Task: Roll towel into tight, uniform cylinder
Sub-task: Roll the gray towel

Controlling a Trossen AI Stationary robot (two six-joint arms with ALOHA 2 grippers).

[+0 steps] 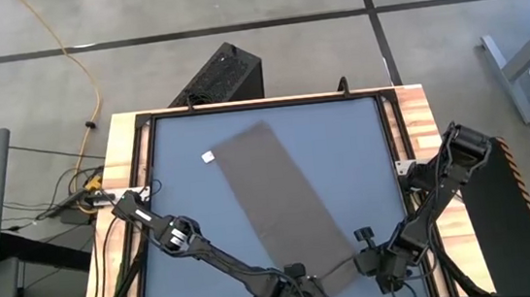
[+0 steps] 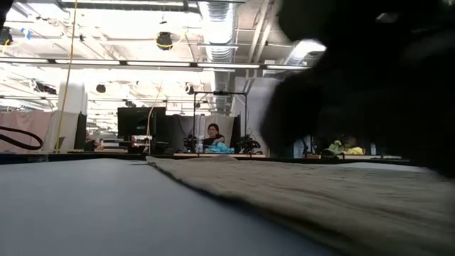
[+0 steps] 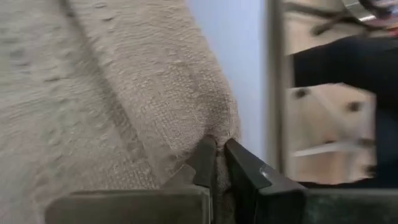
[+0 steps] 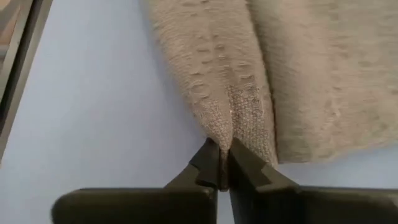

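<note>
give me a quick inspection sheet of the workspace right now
surface: blue-grey tabletop in a wooden frame, mostly bare
job's things: towel lies flat and diagonal, not yet rolled; white tag at its far corner
clutter: nothing seen
grippers: left hand shut on the towel's near edge; right hand shut on the same edge, cloth bunched at both
cables: yellow cord on the floor beyond the table
surroundings: black box behind the table; a person seated far back
</note>
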